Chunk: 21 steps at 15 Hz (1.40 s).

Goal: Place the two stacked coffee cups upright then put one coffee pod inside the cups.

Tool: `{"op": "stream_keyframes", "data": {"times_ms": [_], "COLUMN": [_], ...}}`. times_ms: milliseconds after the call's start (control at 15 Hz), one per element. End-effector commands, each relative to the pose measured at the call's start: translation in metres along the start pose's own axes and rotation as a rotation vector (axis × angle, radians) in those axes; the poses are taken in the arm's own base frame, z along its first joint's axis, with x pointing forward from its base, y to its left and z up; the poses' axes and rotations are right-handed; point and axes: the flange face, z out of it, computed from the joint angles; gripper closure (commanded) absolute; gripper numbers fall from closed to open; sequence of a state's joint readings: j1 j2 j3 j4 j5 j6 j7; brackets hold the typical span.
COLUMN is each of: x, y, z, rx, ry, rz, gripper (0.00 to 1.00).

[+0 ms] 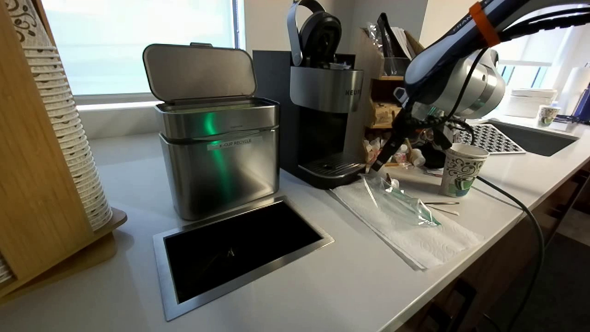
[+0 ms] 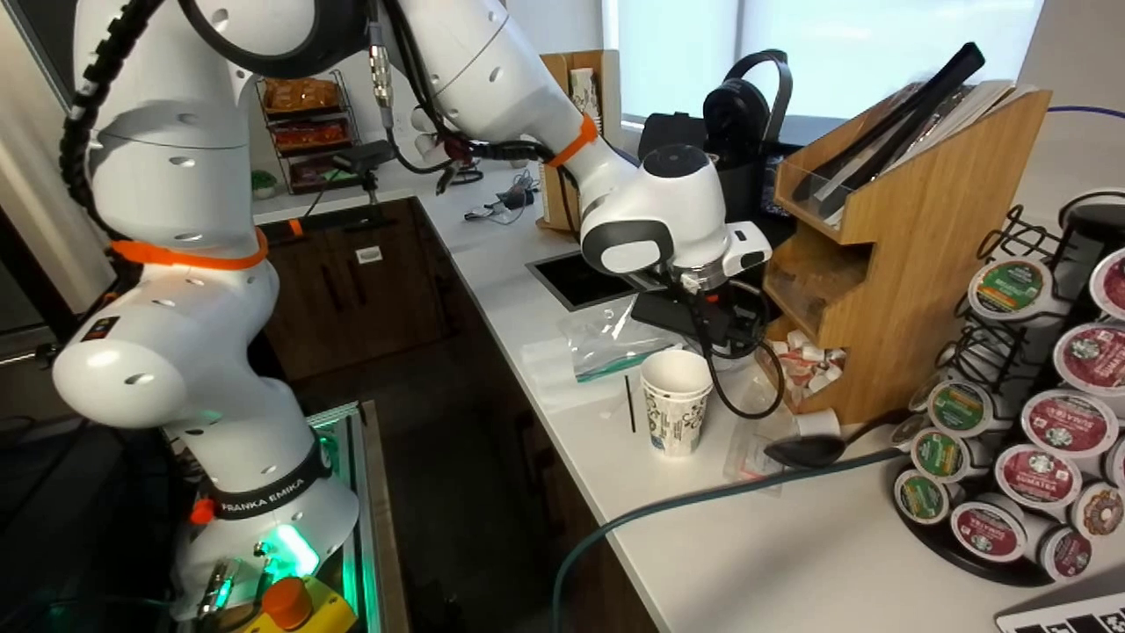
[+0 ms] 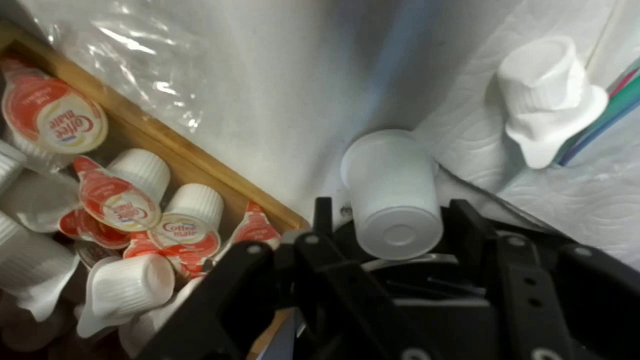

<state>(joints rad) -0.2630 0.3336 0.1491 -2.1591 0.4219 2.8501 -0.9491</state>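
Observation:
The two stacked coffee cups [image 1: 464,169] stand upright on the counter, open end up, with dark swirls and green marks. They also show in an exterior view [image 2: 675,418] in front of the gripper's arm. A white coffee pod [image 3: 392,185] is in the wrist view, its base facing the camera. My gripper [image 3: 391,215] is open, with one finger on each side of the pod and a visible gap on both sides. In an exterior view the gripper [image 1: 410,152] is low beside the coffee machine's base. The pod cannot be made out in the exterior views.
The coffee machine [image 1: 325,90] and steel canister [image 1: 221,173] stand behind a recessed bin opening [image 1: 159,258]. A plastic bag [image 1: 405,203] lies on a paper towel [image 1: 442,240]. A white creamer tub [image 3: 540,85] and a wooden organizer [image 2: 940,255] are close by. A pod rack [image 2: 1037,475] stands further along.

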Motion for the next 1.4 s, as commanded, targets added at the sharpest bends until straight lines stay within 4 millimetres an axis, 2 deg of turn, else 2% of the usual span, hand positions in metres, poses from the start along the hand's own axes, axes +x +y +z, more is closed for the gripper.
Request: {"op": "stream_keyframes", "data": {"times_ms": [0, 67, 133, 200, 267, 333, 533, 733, 1000, 1200, 1333], "x": [0.004, 0.005, 0.005, 0.005, 0.005, 0.005, 0.014, 0.02, 0.01, 0.004, 0.0], "y": [0.004, 0.005, 0.005, 0.005, 0.006, 0.006, -0.014, -0.019, -0.023, -0.024, -0.029], "z": [0.007, 0.008, 0.009, 0.009, 0.008, 0.007, -0.025, -0.053, -0.096, -0.118, -0.14], "rx": [0.007, 0.009, 0.011, 0.013, 0.011, 0.01, -0.003, -0.023, -0.104, -0.153, -0.187], "ry": [0.03, 0.033, 0.035, 0.035, 0.036, 0.039, 0.063, 0.076, 0.038, -0.009, -0.024], "rz": [-0.016, -0.02, -0.022, -0.024, -0.019, -0.016, -0.026, -0.027, 0.049, 0.09, 0.117], "gripper": [0.64, 0.64, 0.69, 0.8, 0.85, 0.85, 0.85, 0.85, 0.85, 0.85, 0.85]}}
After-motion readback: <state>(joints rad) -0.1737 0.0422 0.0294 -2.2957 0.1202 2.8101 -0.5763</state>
